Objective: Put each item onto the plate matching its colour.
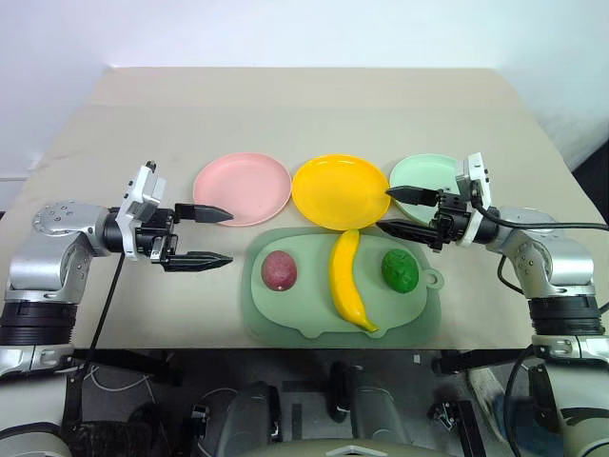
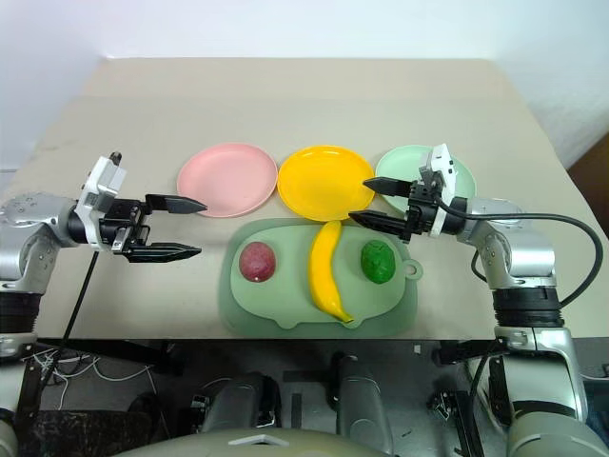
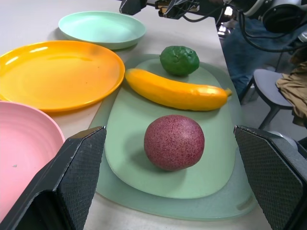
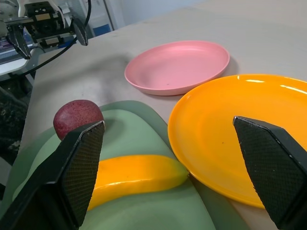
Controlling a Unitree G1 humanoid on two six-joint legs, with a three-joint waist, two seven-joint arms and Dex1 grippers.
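Three toy fruits lie on the pale green pig-shaped mat (image 1: 285, 314): a round dark red-purple fruit (image 1: 279, 270) on the left, a curved yellow banana (image 1: 347, 282) in the middle, a bumpy dark green fruit (image 1: 401, 270) on the right. Behind the mat stand the pink plate (image 1: 243, 189), the yellow plate (image 1: 340, 190) and the mint green plate (image 1: 425, 176), all bare. My left gripper (image 1: 221, 236) hovers open to the left of the mat, pointing right. My right gripper (image 1: 388, 210) is open above the gap between the yellow and green plates, pointing left.
The beige table (image 1: 304, 105) stretches bare behind the plates. Its front edge runs just below the mat. A black cable (image 1: 107, 295) hangs from my left arm over the table's front left side.
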